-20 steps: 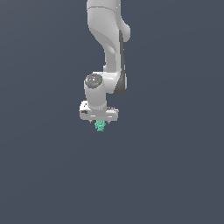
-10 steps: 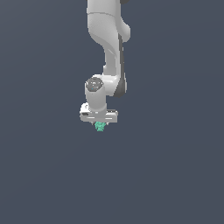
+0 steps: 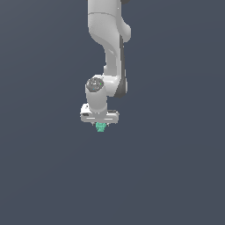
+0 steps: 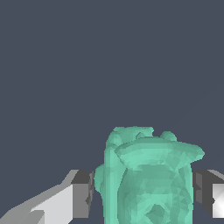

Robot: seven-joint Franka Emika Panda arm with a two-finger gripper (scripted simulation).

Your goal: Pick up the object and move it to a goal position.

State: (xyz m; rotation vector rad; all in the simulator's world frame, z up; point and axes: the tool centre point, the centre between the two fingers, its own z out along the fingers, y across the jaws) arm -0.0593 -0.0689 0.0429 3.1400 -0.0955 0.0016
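The object [image 3: 100, 128] is a tiny teal-green bumpy lump that pokes out just below my white gripper [image 3: 100, 125] in the exterior view. The gripper points down and is shut on the object. In the wrist view the object [image 4: 148, 179] fills the space between the two dark finger pads [image 4: 83, 192], which press on its sides. The gripper [image 4: 144, 194] holds it on the plain dark grey ground. No goal marker shows in either view.
The white arm [image 3: 107, 52] rises from the gripper to the top of the exterior view. A plain dark grey surface [image 3: 176, 176] lies all around.
The gripper with the object in it has stayed at about the same height in the exterior view. The grip has not changed.
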